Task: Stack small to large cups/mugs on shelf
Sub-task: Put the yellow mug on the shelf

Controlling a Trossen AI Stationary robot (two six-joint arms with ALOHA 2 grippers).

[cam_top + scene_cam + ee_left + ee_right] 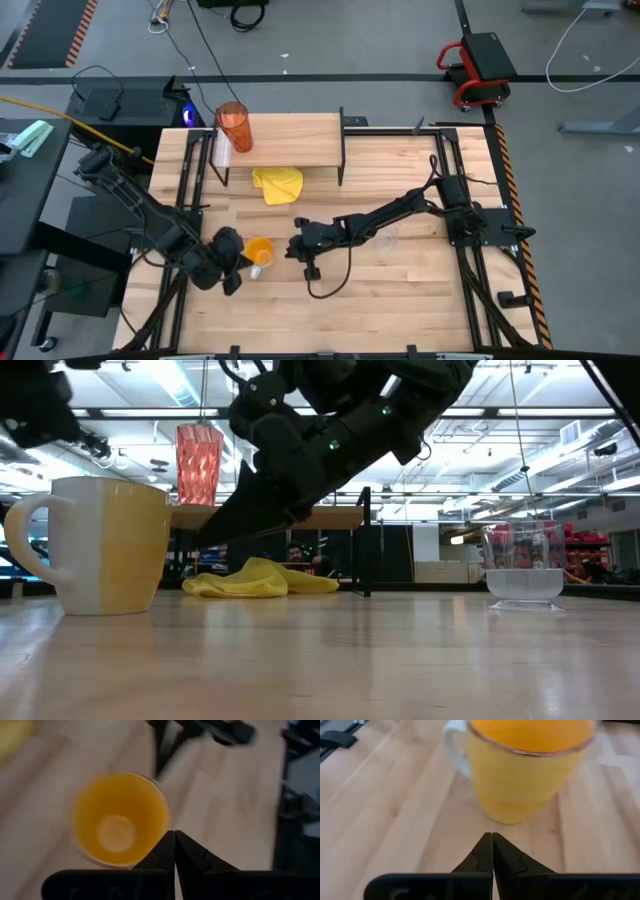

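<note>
The orange mug (258,250) with its white handle (454,747) stands upright on the table between my two grippers. My left gripper (174,834) is shut and hangs over the mug's left side, its tips at the rim. My right gripper (492,836) is shut, low over the table, a short way from the mug's right side and pointing at it. The tall orange-red tumbler (233,126) stands on the left end of the shelf (290,140). The small clear cup (522,572) stands on the table under my right arm. My left gripper's shut fingertips (167,840) come slanting down from the table's left and stand right beside the mug's rim (162,822). Whether they touch it, I cannot tell. The mug stays upright on the table.
A crumpled yellow cloth (278,185) lies on the table in front of the shelf. Black frame rails (450,170) run along the table's left and right sides. Bare wood lies toward the near edge (380,310).
</note>
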